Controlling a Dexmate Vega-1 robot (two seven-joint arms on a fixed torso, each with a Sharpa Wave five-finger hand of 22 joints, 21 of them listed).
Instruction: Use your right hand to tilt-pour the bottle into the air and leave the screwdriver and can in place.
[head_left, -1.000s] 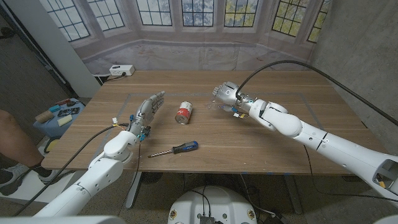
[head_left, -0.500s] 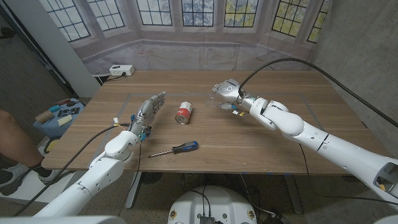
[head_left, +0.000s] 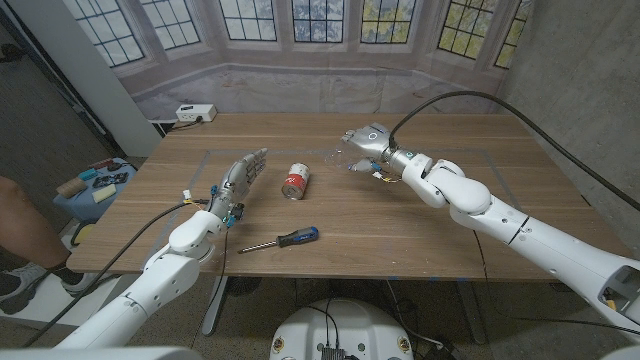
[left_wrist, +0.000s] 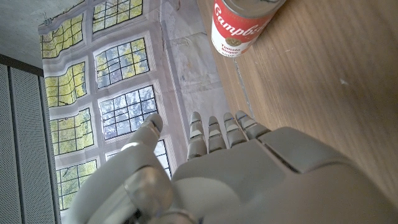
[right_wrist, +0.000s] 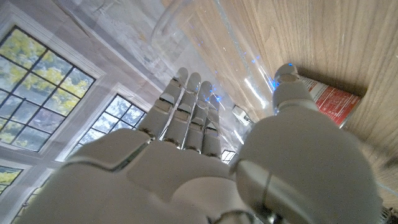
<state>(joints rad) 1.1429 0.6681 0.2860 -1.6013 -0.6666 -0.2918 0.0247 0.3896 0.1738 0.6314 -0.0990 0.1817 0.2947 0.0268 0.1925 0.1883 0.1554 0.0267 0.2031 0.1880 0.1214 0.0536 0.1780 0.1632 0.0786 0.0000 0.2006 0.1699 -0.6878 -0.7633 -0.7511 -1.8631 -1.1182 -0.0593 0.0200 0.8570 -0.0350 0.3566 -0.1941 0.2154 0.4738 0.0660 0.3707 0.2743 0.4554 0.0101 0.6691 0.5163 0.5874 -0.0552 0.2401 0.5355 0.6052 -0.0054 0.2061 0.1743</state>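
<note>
Bottle, clear and faint, gripped by right hand fingers; label hidden.

Can mid-table, screwdriver nearer the front edge; bottle right of the can, left hand left of it.

Open tabletop beyond can, screwdriver

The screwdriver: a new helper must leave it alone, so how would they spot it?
On the wooden table, look near the front edge, in front of the red can. The screwdriver lies flat there, untouched, the only long thin thing, with a blue-and-black handle and a metal shaft.
</note>
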